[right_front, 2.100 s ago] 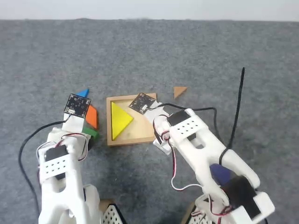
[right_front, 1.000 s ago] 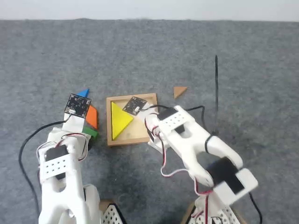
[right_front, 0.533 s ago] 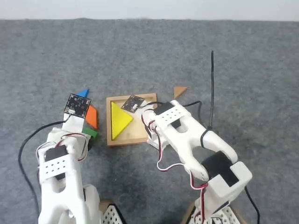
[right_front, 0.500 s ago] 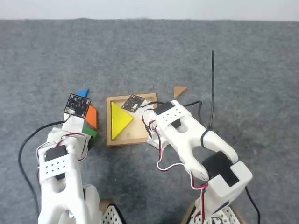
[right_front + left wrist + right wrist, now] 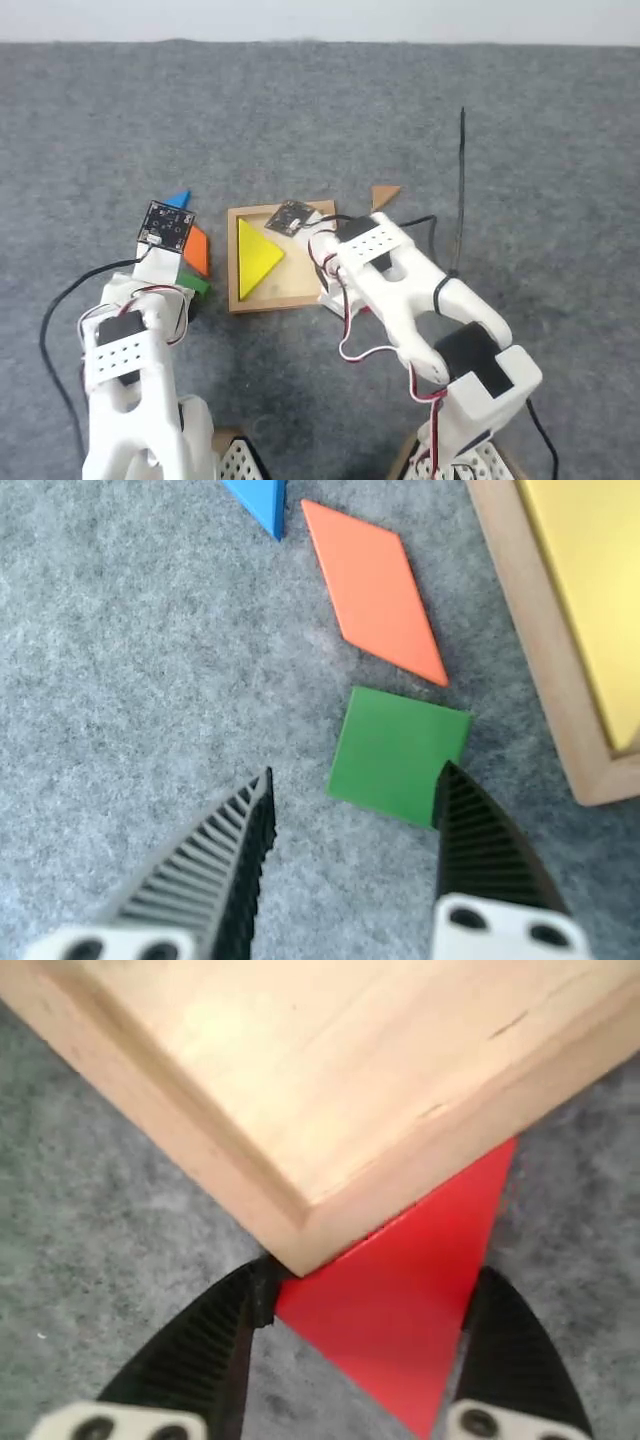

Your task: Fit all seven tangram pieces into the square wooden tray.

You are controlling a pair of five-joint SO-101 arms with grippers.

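The square wooden tray sits near the middle of the table, with a yellow triangle lying flat in its left half. The right arm covers the tray's right side from above. A red triangle lies on the table at the tray's outer corner, which hides part of it. The right gripper straddles this piece, fingers spread to either side of it.

A brown triangle lies apart, beyond the tray's far right corner. Left of the tray lie an orange parallelogram and a green square, near each other. A blue triangle lies farther out, cut off at the frame edge. The left gripper hangs over the green square's edge, fingers wide apart and holding nothing.
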